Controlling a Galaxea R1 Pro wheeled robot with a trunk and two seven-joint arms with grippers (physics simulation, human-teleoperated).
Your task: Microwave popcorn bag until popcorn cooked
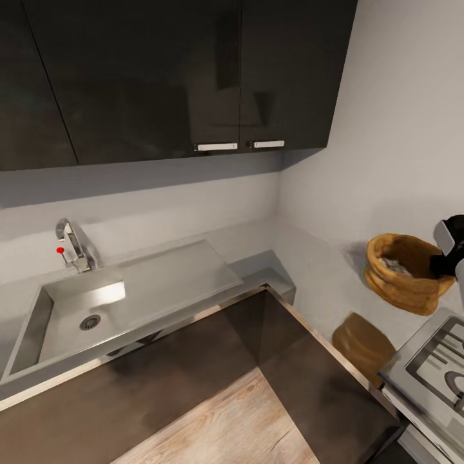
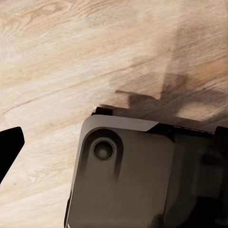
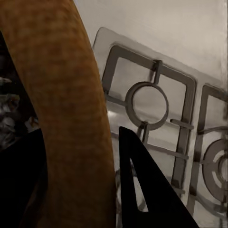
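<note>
**Right gripper on the bag's rim**

The bag [image 1: 405,273] is held up above the countertop [image 1: 322,283] in the corner, just beside the hob [image 1: 433,370], with pale popcorn [image 1: 393,264] showing inside. The right gripper [image 3: 80,180] is straddling the rolled rim, one dark finger [image 3: 142,190] outside the cloth and one inside, seemingly pinching it. The left gripper [image 2: 9,147] is hanging over the wooden floor [image 2: 71,57]; both fingertips are showing, far apart, so it is open. The sink [image 1: 38,316] is lying well to the left.

One popcorn bag [image 1: 406,272], one sink [image 1: 38,316], one faucet [image 1: 76,246], two cabinet handles [image 1: 217,147], two hob burners [image 3: 147,102].
</note>
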